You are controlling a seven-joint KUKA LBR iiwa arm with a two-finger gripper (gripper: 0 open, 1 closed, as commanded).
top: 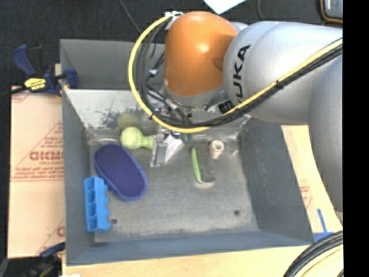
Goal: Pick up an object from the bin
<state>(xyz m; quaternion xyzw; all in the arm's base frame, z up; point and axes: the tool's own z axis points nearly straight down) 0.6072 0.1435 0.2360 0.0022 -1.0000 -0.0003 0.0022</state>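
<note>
Fingers (163,156) apart, beside green ball (132,137) in grey bin (190,212) with blue case (120,172)

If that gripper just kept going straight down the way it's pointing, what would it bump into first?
Probably the bare grey bin floor, right beside the stem of the pale green round-headed toy. The gripper hangs so close that it might clip the stem; depth is unclear.

We are finding the bin's (190,212) front and right floor lying bare. A blue oval case (120,172) and blue ridged block (96,203) are crowding the left wall, while a pale green bulb-shaped toy (134,137), green stick (196,165) and beige cylinder (217,149) are sitting toward the back.
</note>
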